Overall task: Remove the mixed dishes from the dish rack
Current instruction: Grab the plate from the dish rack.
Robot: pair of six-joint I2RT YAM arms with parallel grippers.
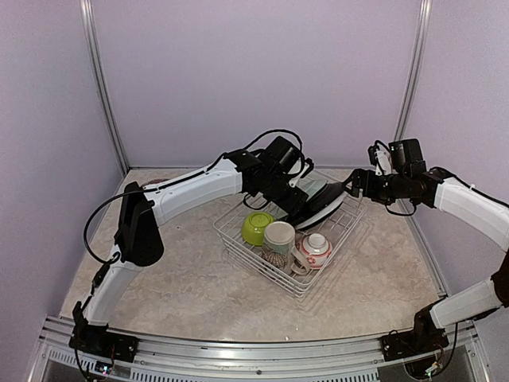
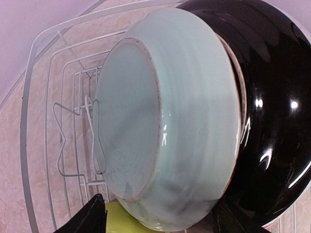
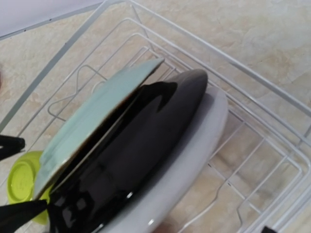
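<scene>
The white wire dish rack (image 1: 238,248) sits mid-table. Plates lean on edge at its far end: a pale green one (image 2: 170,121) in front, a thin red rim (image 2: 239,97) behind it, then a black plate (image 3: 146,141) and a white plate (image 3: 199,160). My left gripper (image 2: 163,221) is open astride the pale green plate's edge, one finger on each side, a small gap showing at the left fingertip (image 2: 92,216). My right gripper (image 1: 350,186) hovers open just right of the plates, holding nothing. A lime-green bowl (image 1: 258,228), cream mug (image 1: 279,236) and white-and-red small bowl (image 1: 316,250) stand at the rack's near end.
The rack's wire tines (image 2: 73,141) and rim (image 3: 252,73) stand close around the plates. Beige tabletop (image 1: 183,286) lies left and in front of the rack. Lilac walls (image 1: 254,72) close off the back and sides.
</scene>
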